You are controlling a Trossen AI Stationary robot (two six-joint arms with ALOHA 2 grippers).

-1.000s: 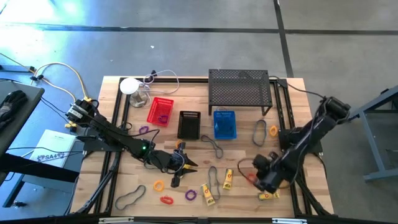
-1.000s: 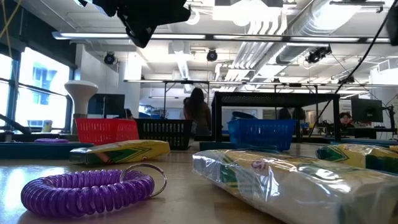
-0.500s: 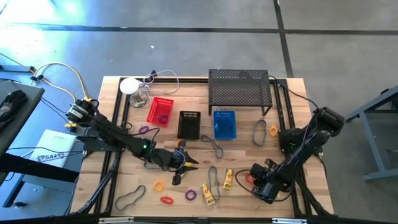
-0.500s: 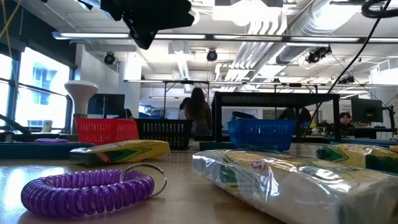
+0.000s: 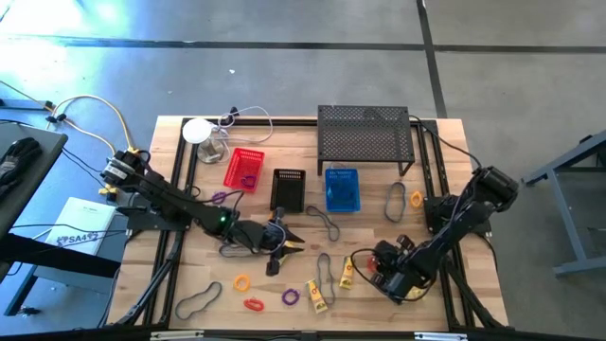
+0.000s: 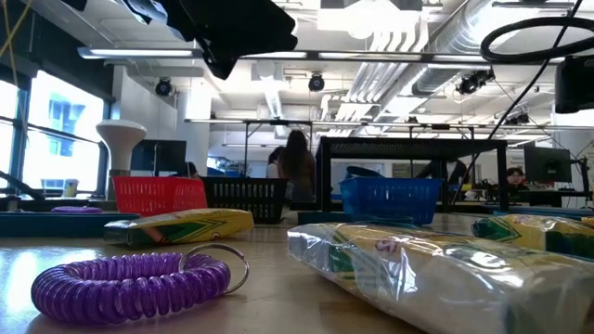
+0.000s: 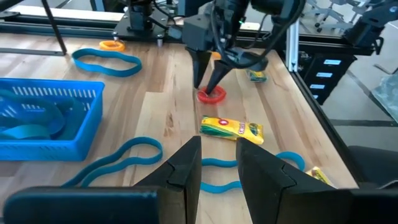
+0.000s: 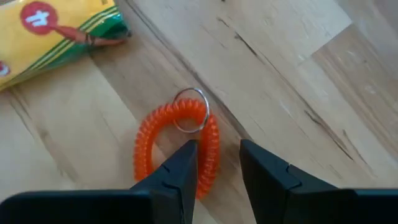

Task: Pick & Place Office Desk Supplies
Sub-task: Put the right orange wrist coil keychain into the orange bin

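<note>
The right end effector (image 8: 216, 163) hangs low over an orange coiled ring (image 8: 177, 148) with a small metal key ring on it, its two fingers parted by a narrow gap and grasping nothing; one finger (image 8: 176, 175) covers part of the coil. In the left wrist view the same fingers point down at that ring (image 7: 211, 95), tips just above or on it. A yellow crayon packet (image 8: 56, 34) lies near the ring on the wooden desk (image 8: 292, 56).

The left end effector (image 5: 281, 248) is near the middle of the desk, fingers slightly apart and empty, above a dark grey rubber-band loop (image 5: 325, 268).

Other supplies are scattered along the desk's front part: a purple coiled ring (image 6: 130, 284), a second yellow packet (image 6: 176, 225) behind it, a wrapped packet (image 6: 436, 269) close to the low camera, a yellow ring (image 5: 241, 282) and a red ring (image 5: 253, 305). Farther back stand a red basket (image 5: 243, 170), a black basket (image 5: 288, 189) and a blue basket (image 5: 342, 188), with a black wire-mesh shelf (image 5: 365, 133) behind them.
</note>
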